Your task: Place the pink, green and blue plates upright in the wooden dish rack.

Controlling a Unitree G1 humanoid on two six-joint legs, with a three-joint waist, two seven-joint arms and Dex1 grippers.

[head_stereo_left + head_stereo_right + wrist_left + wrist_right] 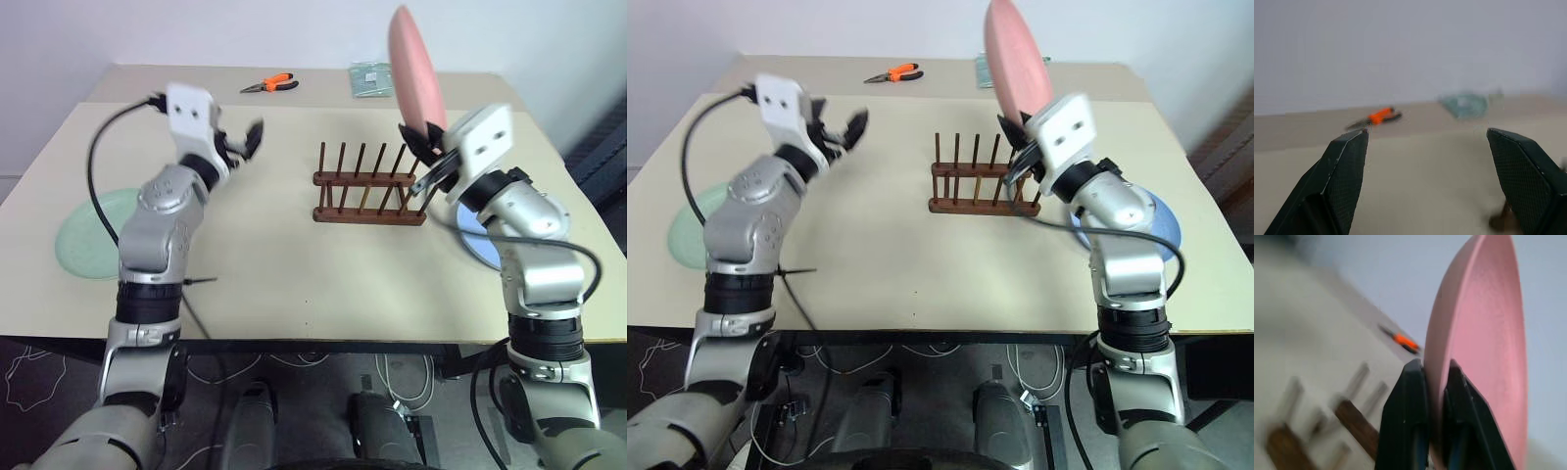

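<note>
The wooden dish rack [369,186] stands mid-counter with every peg slot unoccupied; access from above is unobstructed. The right end effector [421,140], clamped on the upright pink plate [412,70], occupies the space just beside the rack's right end. The left end effector [245,143] hangs spread above bare counter [284,264], well apart from the rack. Orange pliers [270,84] lie at the far edge.

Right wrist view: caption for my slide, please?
Right gripper pinches the pink plate upright above the wooden dish rack.
</note>
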